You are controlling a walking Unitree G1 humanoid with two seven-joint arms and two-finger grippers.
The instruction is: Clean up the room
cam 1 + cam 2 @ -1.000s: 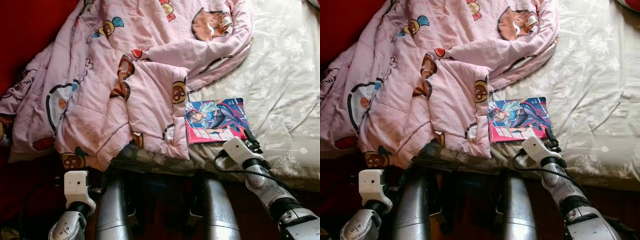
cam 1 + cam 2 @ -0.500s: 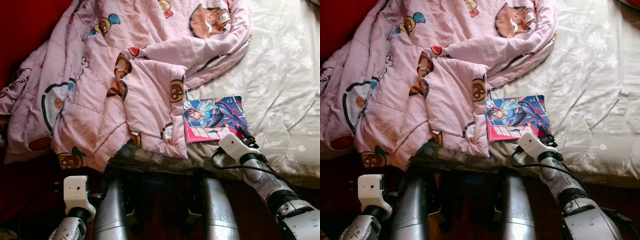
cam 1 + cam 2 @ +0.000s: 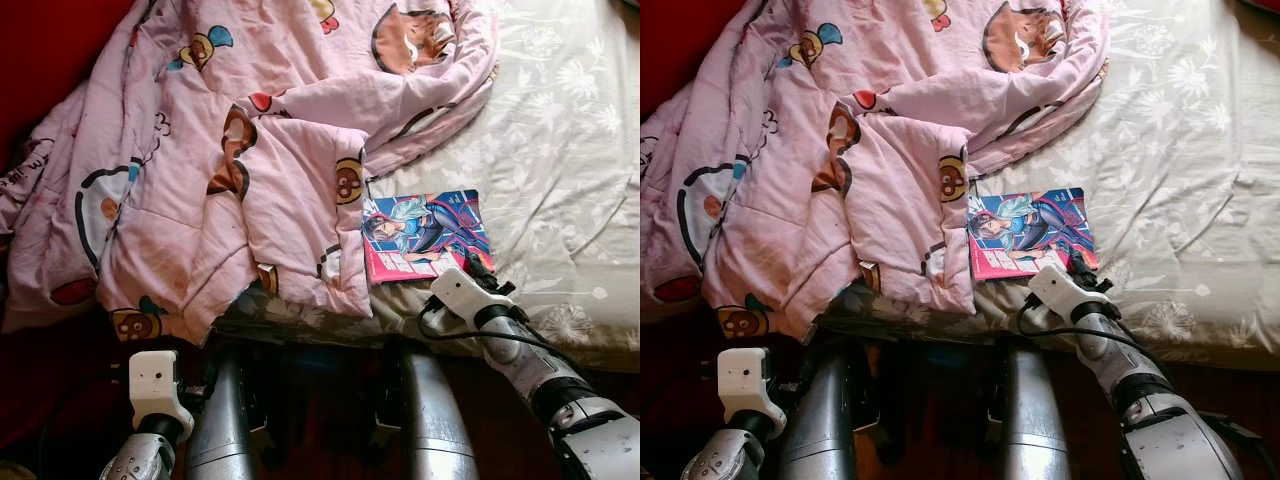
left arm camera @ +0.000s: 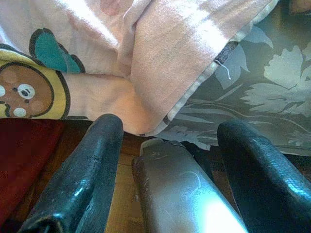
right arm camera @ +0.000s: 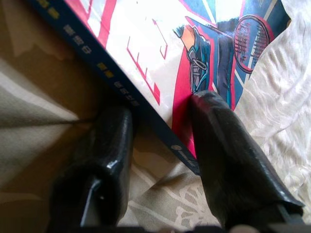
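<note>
Head views downward over bed (image 3: pixel 560 150)

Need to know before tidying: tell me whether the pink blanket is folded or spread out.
Neither: the pink blanket lies crumpled in a heap on the bed, bunched in uneven folds, one corner hanging over the near edge beside the comic book.

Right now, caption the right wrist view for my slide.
Right gripper open, one finger on the comic book's cover, the other below its near edge on the floral bedsheet.

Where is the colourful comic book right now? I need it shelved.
The colourful comic book lies on the pale floral bedsheet, near the bed's front edge, right of the pink cartoon quilt, with the right gripper straddling its corner.
</note>
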